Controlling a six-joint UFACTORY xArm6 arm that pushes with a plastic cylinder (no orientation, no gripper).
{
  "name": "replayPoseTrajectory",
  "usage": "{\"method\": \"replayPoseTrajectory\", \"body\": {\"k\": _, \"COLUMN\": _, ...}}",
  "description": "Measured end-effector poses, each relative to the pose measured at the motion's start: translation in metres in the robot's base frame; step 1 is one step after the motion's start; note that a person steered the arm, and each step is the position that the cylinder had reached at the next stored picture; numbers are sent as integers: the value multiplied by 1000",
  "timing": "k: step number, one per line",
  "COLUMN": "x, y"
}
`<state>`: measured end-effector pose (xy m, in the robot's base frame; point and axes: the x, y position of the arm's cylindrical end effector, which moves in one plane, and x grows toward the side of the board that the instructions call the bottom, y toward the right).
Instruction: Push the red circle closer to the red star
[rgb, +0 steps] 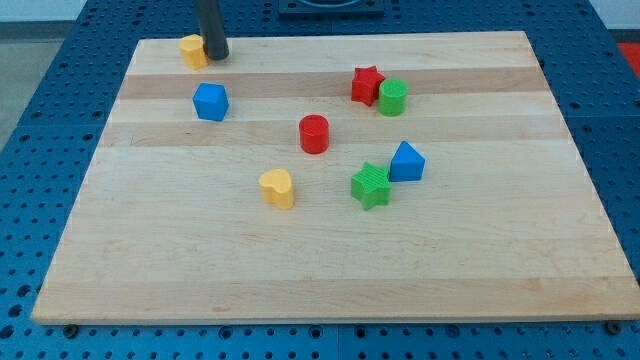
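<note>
Camera view: the tip (216, 57) sits at the board's far corner, about 11 o'clock from board centre, touching or just beside a yellow block (192, 50) on that block's 3 o'clock side. The yellow block's shape looks hexagonal. No jaws on this arm, only a rod, so there is nothing to spread or pinch.

The red circle (314, 134) stands near board centre, clear of all neighbours. The red star (367, 85) lies at roughly 1 o'clock from it, near but apart. A green cylinder (393, 97) touches the star's 3 o'clock side.

Judgement: the tip is well apart from the circle and on the wrong side for a push. To drive the circle toward the star it would need to get to the circle's 7 o'clock side. The yellow heart (277, 187) sits near that approach and could be knocked.

The green star (371, 185) and blue block (406, 162) touch, at 4 o'clock from the circle. The blue cube (210, 101) is at its 10 o'clock.

Count: two red, two green, two blue, two yellow; eight blocks, one wooden board (480, 270).
</note>
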<state>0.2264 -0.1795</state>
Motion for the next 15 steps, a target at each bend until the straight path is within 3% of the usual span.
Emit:
{"method": "replayPoseTrajectory", "body": {"k": 3, "x": 0, "y": -8}}
{"method": "replayPoseTrajectory", "body": {"k": 4, "x": 5, "y": 20}}
{"method": "replayPoseTrajectory", "body": {"k": 8, "x": 185, "y": 61}}
{"method": "replayPoseTrajectory", "body": {"k": 9, "x": 212, "y": 90}}
{"method": "replayPoseTrajectory", "body": {"k": 11, "x": 204, "y": 149}}
{"method": "replayPoseTrajectory", "body": {"k": 15, "x": 124, "y": 169}}
